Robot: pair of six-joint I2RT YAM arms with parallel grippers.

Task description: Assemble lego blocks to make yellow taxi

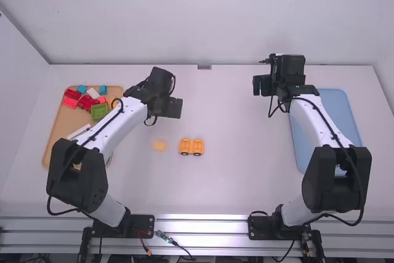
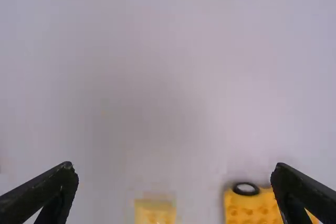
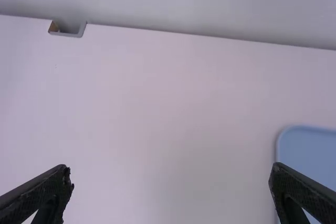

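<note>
Silver rails (image 1: 203, 226) run along the near side of the tabletop (image 1: 234, 183), which is white and plain, with a pale wall (image 1: 203, 16) rising behind it and another wall (image 1: 15, 97) at the left. Yellow-orange and studded, the car (image 1: 191, 146) sits on the tabletop, in two side-by-side sections with black wheels. Just left of the car lies a paler yellow block (image 1: 159, 145). Farther left of it, a tan tray (image 1: 58, 129) holds red, green, blue and white pieces; well to its right is a blue tray (image 1: 341, 106). Beyond the car and slightly left, the left end effector (image 1: 174, 108) is released, fingers spread, gripping nothing. Beyond and right of the car, the right end effector (image 1: 261, 85) is likewise wide apart and empty.
</note>
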